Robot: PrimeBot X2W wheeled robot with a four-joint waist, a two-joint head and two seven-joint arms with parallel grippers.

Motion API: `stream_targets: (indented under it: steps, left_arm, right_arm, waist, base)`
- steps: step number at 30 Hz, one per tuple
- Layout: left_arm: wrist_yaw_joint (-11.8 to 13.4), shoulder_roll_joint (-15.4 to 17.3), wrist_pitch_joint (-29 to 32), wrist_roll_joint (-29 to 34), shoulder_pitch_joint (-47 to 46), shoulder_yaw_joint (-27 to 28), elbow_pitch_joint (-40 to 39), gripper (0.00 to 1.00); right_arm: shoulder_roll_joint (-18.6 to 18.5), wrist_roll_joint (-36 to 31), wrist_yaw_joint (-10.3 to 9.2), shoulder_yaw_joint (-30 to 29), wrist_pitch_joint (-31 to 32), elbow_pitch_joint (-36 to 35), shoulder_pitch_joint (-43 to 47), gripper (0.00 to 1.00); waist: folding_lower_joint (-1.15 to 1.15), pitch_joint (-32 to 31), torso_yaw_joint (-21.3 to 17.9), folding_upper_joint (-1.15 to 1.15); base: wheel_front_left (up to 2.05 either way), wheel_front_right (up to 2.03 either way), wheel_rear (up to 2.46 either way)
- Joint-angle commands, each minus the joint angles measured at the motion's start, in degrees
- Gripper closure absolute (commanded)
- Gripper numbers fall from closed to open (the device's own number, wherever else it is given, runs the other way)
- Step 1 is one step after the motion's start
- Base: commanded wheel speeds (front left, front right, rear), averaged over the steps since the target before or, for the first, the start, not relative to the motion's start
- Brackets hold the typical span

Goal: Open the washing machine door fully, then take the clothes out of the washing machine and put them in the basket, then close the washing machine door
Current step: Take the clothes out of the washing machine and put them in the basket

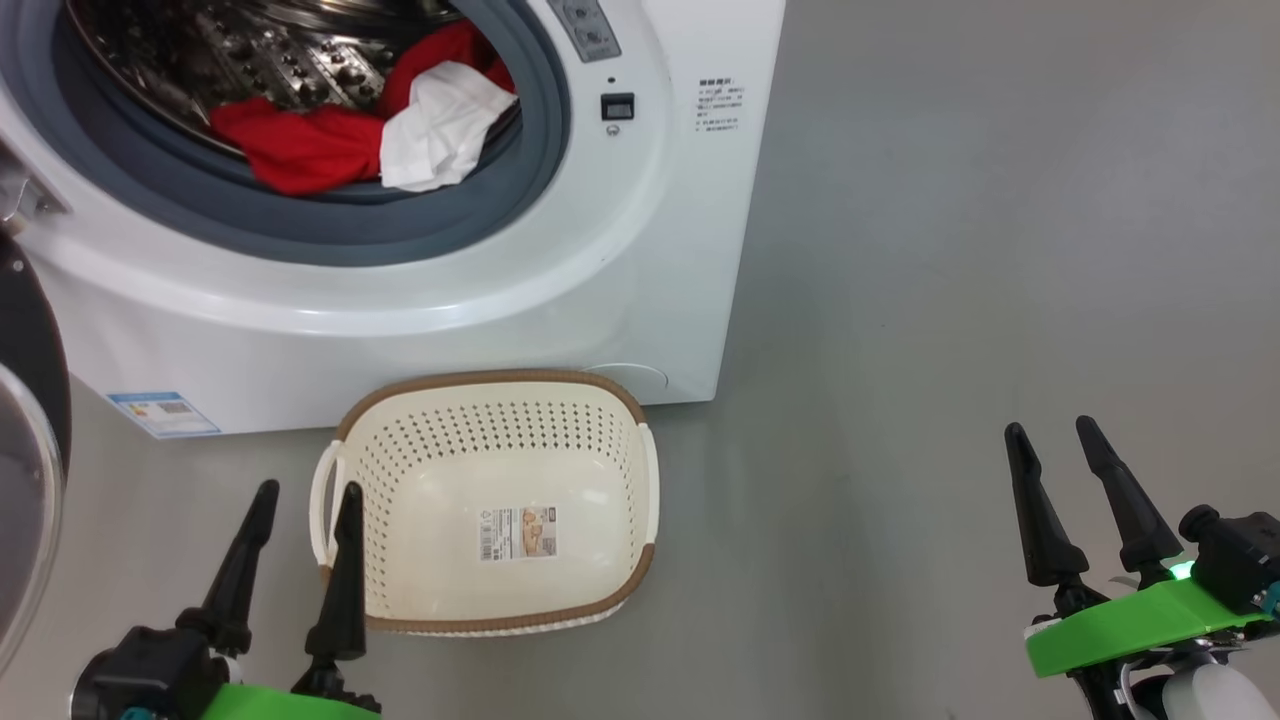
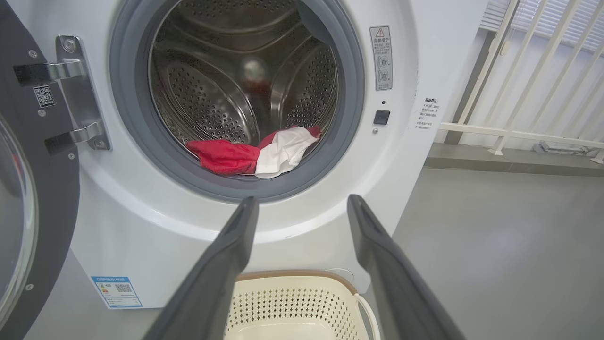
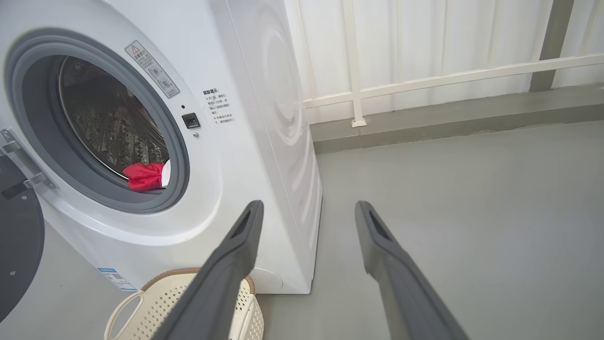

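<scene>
From the head camera I look down on a white washing machine [image 1: 640, 250] filling the frame from 10 to 12 o'clock. The washing machine door [image 2: 47, 198] is swung wide open on its hinges; its black rim and clear glass run along the frame edge at 9 o'clock. Inside the open mouth, the clothes [image 1: 340, 140], a red garment with a white panel, lie bunched at the front of the steel drum [image 2: 212, 94], and their lower edge spills onto the grey rubber ring [image 1: 300, 235], at about 11 o'clock. The basket [image 1: 500, 380], cream with a brown rim, sits on the grey floor [image 1: 950, 250] just in front of the machine, a little below centre towards 6 o'clock. It has nothing in it apart from a sticker [image 1: 518, 532] on its bottom. A small blue label [image 1: 163, 413] is low on the machine's front, at 8 o'clock. My left claw [image 1: 310, 487] is at 7 o'clock, just beside the basket's left handle, its two dark fingers spread wide with nothing between them. My right claw [image 1: 1050, 425] is at 4 o'clock, well apart from the basket, over bare floor, also spread wide and holding nothing. In the right wrist camera a white railing [image 3: 424, 80] runs behind the machine at 1 o'clock.
</scene>
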Motion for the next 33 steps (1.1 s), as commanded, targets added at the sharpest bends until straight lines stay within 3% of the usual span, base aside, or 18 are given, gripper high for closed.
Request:
stream_targets:
  steps: [1, 9, 26, 33]
  left_arm:
    - [-0.3, 1.2, -0.3, 0.2, -1.6, 1.6, -1.7, 0.0]
    - [-0.3, 1.2, -0.3, 1.2, -2.3, 2.0, -1.8, 0.0]
    - [-0.3, 0.8, -0.3, 1.7, -2.8, 3.0, -0.5, 0.0]
    - [-0.3, 0.5, -0.3, 2.6, -8.1, 2.1, 1.7, 0.0]
  right_arm:
    - [-0.5, -0.1, 0.37, 1.3, -0.4, -1.5, -0.8, 0.0]
    - [-0.3, -0.2, 0.37, 1.1, -0.4, -1.5, -1.3, 0.0]
    - [-0.2, -0.1, 0.37, 1.3, -0.4, -1.6, -1.7, 0.0]
    - [0.1, 0.1, 0.37, 1.4, -0.4, -2.0, -3.4, 0.0]
  waist:
    - [0.0, 0.2, 0.0, 0.0]
    - [0.0, 0.6, 0.1, 0.0]
    - [0.0, 1.3, 0.2, 0.0]
    - [0.0, 4.4, -0.4, 0.0]
  base:
    - [1.12, -1.12, 0.0]
    - [0.77, -0.77, 0.0]
    - [0.02, -0.02, 0.0]
    - [0.0, 0.0, 0.0]
